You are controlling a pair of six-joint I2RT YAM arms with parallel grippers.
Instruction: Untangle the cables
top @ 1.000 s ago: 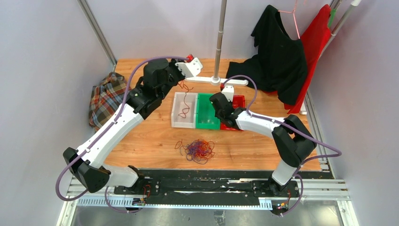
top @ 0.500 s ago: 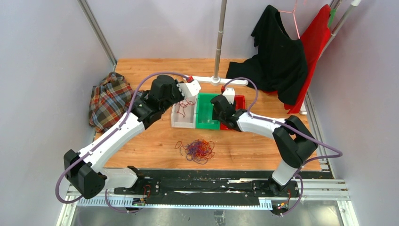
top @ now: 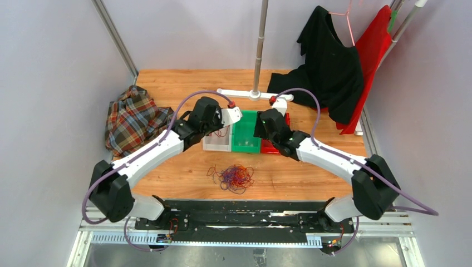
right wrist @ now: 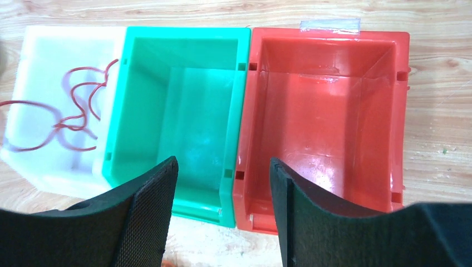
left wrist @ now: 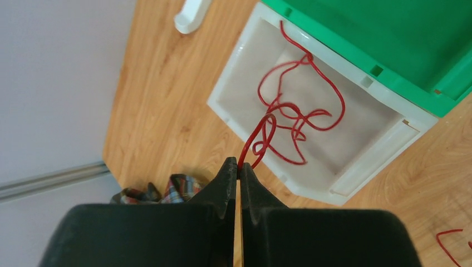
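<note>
Left gripper (left wrist: 240,168) pinches a red wire (left wrist: 254,139) trailing into the white bin (left wrist: 362,172); right gripper (right wrist: 221,167) hangs released, overhead mostly masking the red bin (right wrist: 328,34).

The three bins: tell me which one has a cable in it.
The white bin, at the left end of the row: a red cable lies looped in it. The green bin and red bin hold nothing.

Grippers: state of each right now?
Left gripper: shut on a red cable whose rest lies in the white bin.
Right gripper: open, holding nothing, over the green bin and red bin.
</note>
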